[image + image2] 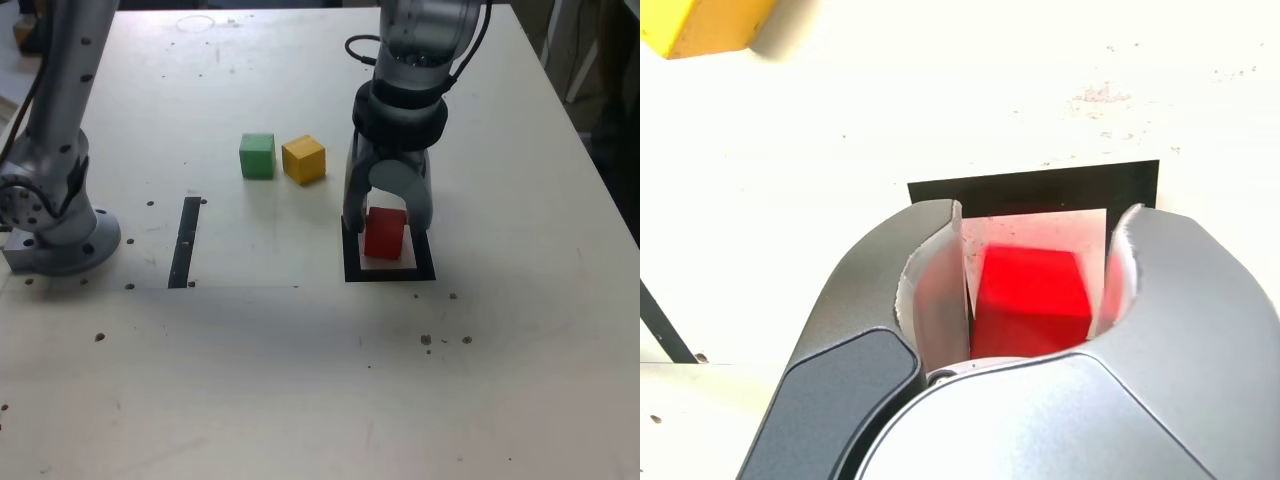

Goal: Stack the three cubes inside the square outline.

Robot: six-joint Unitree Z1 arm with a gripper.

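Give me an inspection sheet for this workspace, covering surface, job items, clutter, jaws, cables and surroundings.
Surface: pale table, speckled with small dark marks.
Job's things: red cube inside the square outline; green cube and yellow cube side by side, outside it, unstacked.
Clutter: black tape strip; arm's base at the exterior view's left.
Grippers: gripper straddling the red cube, jaws wide apart with a gap visible on both sides in the wrist view.
Cables: black cable looping beside the wrist.
Surroundings: dim, indistinct shapes beyond the table edges.
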